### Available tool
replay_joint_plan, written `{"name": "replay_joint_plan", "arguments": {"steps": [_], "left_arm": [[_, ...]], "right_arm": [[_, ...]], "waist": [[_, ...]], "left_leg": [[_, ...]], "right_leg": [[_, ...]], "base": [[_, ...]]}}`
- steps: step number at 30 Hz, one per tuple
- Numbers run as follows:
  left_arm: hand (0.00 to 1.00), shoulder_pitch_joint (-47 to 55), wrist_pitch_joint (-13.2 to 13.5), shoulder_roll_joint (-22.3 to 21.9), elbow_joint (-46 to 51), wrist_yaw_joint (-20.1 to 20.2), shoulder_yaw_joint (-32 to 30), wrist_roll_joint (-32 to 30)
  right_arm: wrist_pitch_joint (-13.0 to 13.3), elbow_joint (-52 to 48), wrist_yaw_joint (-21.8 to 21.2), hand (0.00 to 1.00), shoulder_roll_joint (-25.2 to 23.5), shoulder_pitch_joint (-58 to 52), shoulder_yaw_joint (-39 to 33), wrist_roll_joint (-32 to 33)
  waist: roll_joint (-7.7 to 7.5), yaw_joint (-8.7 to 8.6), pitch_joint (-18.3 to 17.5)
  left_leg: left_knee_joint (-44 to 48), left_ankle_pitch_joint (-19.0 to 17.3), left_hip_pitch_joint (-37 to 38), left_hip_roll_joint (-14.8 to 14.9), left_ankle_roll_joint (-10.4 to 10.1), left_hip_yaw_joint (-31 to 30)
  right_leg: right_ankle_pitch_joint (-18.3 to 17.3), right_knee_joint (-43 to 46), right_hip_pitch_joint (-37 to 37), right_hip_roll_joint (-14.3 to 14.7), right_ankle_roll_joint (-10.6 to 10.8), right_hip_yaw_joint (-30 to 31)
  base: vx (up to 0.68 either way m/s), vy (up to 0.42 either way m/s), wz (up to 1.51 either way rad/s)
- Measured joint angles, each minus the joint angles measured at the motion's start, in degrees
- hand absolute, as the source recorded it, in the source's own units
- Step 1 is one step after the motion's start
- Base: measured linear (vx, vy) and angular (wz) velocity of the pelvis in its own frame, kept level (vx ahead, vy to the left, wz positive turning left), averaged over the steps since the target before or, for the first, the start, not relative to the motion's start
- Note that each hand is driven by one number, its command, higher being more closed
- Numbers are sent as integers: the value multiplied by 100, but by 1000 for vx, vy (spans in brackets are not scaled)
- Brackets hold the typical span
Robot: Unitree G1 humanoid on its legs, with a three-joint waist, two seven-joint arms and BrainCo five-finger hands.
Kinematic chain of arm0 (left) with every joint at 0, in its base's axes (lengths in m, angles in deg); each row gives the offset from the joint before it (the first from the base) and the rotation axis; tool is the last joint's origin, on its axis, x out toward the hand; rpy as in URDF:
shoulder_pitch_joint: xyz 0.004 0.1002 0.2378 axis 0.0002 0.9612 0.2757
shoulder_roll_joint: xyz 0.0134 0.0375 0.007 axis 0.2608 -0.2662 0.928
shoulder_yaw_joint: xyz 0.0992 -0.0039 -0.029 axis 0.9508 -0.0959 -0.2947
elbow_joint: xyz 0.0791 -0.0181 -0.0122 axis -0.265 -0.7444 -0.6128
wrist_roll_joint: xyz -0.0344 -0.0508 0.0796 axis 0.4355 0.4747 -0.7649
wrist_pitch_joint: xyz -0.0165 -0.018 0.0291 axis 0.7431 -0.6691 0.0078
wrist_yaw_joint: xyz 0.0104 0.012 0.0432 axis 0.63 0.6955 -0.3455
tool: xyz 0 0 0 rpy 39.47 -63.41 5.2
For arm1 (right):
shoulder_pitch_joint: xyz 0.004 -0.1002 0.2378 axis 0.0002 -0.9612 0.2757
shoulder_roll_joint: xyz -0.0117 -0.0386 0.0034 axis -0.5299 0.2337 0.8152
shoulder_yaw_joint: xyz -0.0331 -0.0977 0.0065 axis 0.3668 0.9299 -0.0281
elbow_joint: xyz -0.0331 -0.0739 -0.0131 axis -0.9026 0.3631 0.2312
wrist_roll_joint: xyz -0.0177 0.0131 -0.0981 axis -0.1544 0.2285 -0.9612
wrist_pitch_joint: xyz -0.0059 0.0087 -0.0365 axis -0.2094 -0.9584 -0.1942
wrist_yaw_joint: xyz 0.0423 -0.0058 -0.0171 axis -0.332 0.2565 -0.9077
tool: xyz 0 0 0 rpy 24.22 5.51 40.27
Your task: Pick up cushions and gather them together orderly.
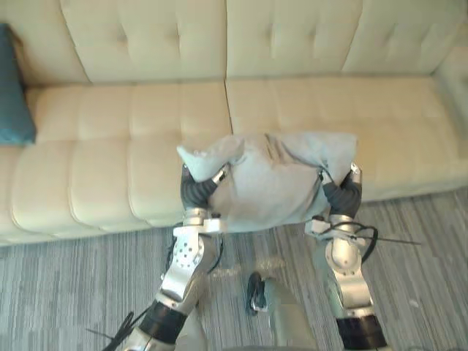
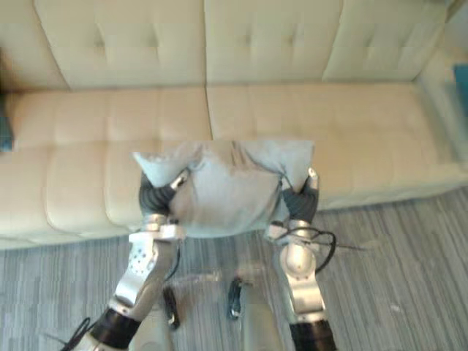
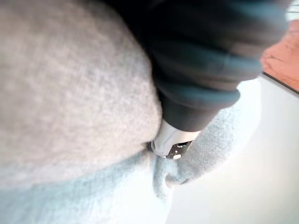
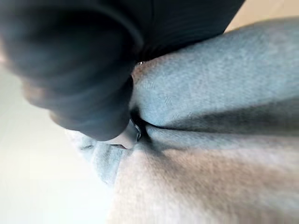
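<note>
Head stereo pair: high, facing steeply down over sofa (image 1: pixel 131 146) and carpet (image 1: pixel 73 292), sharing the grey cushion (image 1: pixel 270 183). Wrist cameras: very close, against that cushion's left and right ends.

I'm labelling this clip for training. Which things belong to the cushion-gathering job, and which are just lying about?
Job: grey cushion, gripped at its corners by left hand and right hand; teal cushion at far left.
Just there: cream sofa, grey carpet.

Silver-grey left arm (image 1: pixel 186 265), its forearm panel dotted with small holes, and matching right arm (image 1: pixel 345 272), both black-banded near the elbow, with left hand (image 1: pixel 196 190) and right hand (image 1: pixel 344 196) under dark ribbed covers.
</note>
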Motion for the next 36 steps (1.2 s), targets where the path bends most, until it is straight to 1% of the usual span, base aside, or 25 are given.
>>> {"name": "replay_joint_plan", "arguments": {"steps": [2, 3, 5, 9, 10, 12, 13, 14, 17, 19, 20, 21, 22, 23, 24, 25, 26, 27, 28, 29, 30, 31, 32, 34, 36], "left_arm": [[100, 114, 22, 1, -75, 7, 25, 5], [100, 255, 12, 4, -216, 20, 88, 10], [100, 401, -18, 7, -327, 60, 166, 18], [100, 538, -55, 113, -479, 126, 370, 120], [100, 542, -60, 137, -535, 133, 415, 121], [100, 600, -76, 165, -634, 171, 446, 120], [100, 633, -77, 177, -655, 221, 446, 115], [100, 642, -77, 177, -677, 226, 446, 114], [100, 724, -84, 260, -679, 263, 473, 104], [100, 747, -112, 294, -685, 377, 580, 105], [100, 753, -197, 325, -694, 396, 618, 105], [100, 776, -234, 336, -696, 408, 622, 105], [100, 811, -269, 327, -695, 429, 625, 106], [100, 854, -297, 300, -684, 441, 638, 106], [100, 931, -297, 290, -665, 446, 634, 106], [100, 1017, -314, 343, -670, 447, 630, 108], [100, 1066, -313, 325, -663, 450, 630, 106], [100, 1063, -310, 338, -623, 453, 619, 106], [100, 1055, -307, 354, -599, 453, 613, 106], [100, 1048, -309, 360, -595, 453, 611, 107], [100, 1051, -411, 376, -617, 453, 613, 106], [100, 1046, -420, 377, -614, 453, 612, 103], [100, 1040, -405, 377, -608, 453, 611, 101], [100, 953, -341, 384, -602, 453, 612, 85], [100, 800, -345, 386, -673, 453, 619, 57]], "right_arm": [[5, 114, -32, 100, 17, -17, 16, -51], [6, 271, -55, 100, 115, -47, 54, -50], [3, 423, -128, 100, 246, -80, 61, -50], [-35, 472, -186, 100, 443, -105, 67, -51], [-38, 472, -188, 100, 464, -111, 67, -53], [-39, 479, -197, 100, 501, -126, 113, -55], [-37, 479, -204, 100, 578, -131, 154, -54], [-37, 479, -204, 100, 680, -131, 206, -49], [-37, 459, -208, 100, 751, -200, 277, 16], [-39, 459, -208, 100, 778, -173, 237, 54], [-40, 461, -208, 100, 775, -164, 237, 53], [-43, 466, -208, 100, 778, -143, 237, 49], [-43, 525, -208, 100, 795, -56, 249, 47], [-45, 634, -209, 100, 862, 36, 280, 47], [-52, 737, -226, 100, 921, 97, 329, 47], [-107, 875, -257, 100, 886, 97, 409, 45], [-122, 878, -259, 100, 915, 47, 462, 45], [-122, 891, -259, 100, 907, 60, 465, 40], [-122, 895, -259, 100, 897, 87, 465, 24], [-124, 917, -259, 100, 895, 120, 466, -17], [-128, 1189, -270, 100, 886, 189, 482, -69], [-140, 1337, -287, 100, 894, 246, 529, -71], [-143, 1349, -324, 100, 896, 258, 535, -72], [-141, 1348, -364, 100, 1007, 335, 537, -77], [-141, 1351, -365, 100, 1145, 373, 535, -78]], "waist": [[36, -44, -58], [105, -56, -120], [170, -96, -163], [234, -158, -265], [233, -162, -265], [257, -159, -265], [307, -154, -260], [366, -137, -252], [391, -144, -280], [479, -132, -312], [446, -125, -295], [410, -98, -301], [418, -87, -308], [552, -56, -340], [627, 37, -350], [510, 66, -384], [496, 50, -429], [458, 47, -451], [406, 46, -459], [341, 44, -445], [331, -35, -453], [355, -24, -464], [365, -13, -519], [388, -80, -588], [424, -193, -574]], "left_leg": [[-377, 137, 258, -96, -4, 68], [-881, 310, 614, -211, 0, 146], [-1248, 403, 934, -293, -12, 156], [-1317, 443, 1210, -348, -12, 132], [-1060, 442, 1175, -321, -10, 120], [106, 478, 888, -121, 49, 110], [1008, 691, 591, 77, 377, 105], [1580, 991, 430, 220, 588, 109], [2292, 1824, 240, 234, 420, 63], [2336, 626, -39, 109, 347, -118], [1900, 284, -209, -165, 378, -195], [1472, 213, -336, -346, 373, -202], [452, 361, -410, -650, 221, -247], [-679, 691, -259, -816, 141, -373], [-1049, 1240, -115, -809, 456, -454], [-868, 1064, -15, -907, 610, -339], [-721, 874, -21, -966, 710, -301], [-658, 697, 16, -1009, 808, -193], [-657, 632, 71, -1097, 825, -115], [-672, 555, 210, -1211, 873, -36], [-843, 487, 761, -1384, 1004, -31], [-1067, 481, 1129, -1381, 1015, -37], [-1186, 483, 1235, -1364, 1015, -49], [-1377, 524, 1338, -1344, 952, -292], [-1427, 563, 1344, -1270, 885, -536]], "right_leg": [[114, -304, 219, -3, 3, 18], [283, -687, 505, 17, -1, 45], [382, -987, 794, 39, -20, 43], [441, -1397, 1226, 59, 5, 53], [442, -1486, 1367, 56, 6, 63], [431, -1611, 1658, 68, 20, 109], [411, -1659, 1835, 90, 42, 166], [397, -1670, 1958, 117, 36, 270], [324, -1846, 2278, -53, -47, 583], [265, -2003, 2350, -85, 7, 700], [243, -2098, 2405, -198, -30, 718], [219, -2160, 2423, -295, -68, 718], [226, -2284, 2516, -399, -47, 711], [219, -2337, 2595, -348, 28, 763], [141, -2336, 2680, -282, 171, 915], [93, -2170, 2719, -397, 246, 1098], [78, -1771, 2567, -447, 274, 1202], [-1, -1031, 2213, -524, 427, 1321], [-25, -394, 1915, -609, 709, 1388], [65, 384, 1567, -727, 1118, 1446], [74, 1668, 1164, -873, 1117, 1321], [-69, 1850, 1041, -848, 865, 1012], [-154, 1794, 912, -806, 739, 877], [-364, 1079, 602, -604, 442, 836], [-316, 267, 510, -243, 432, 1351]], "base": [[200, 26, -9], [193, 29, -11], [192, 33, -8], [140, 29, -2], [144, 9, -4], [131, 9, -20], [129, 48, -44], [136, 61, -52], [159, 102, -41], [177, 123, -13], [165, 127, -1], [212, 189, 1], [198, 174, -15], [221, 199, -42], [233, 203, -62], [306, 272, -51], [369, 302, -30], [300, 228, -14], [286, 196, -20], [349, 176, -5], [480, 166, -1], [421, 92, 7], [332, 13, 5], [250, -86, 39], [175, -142, 71]]}}
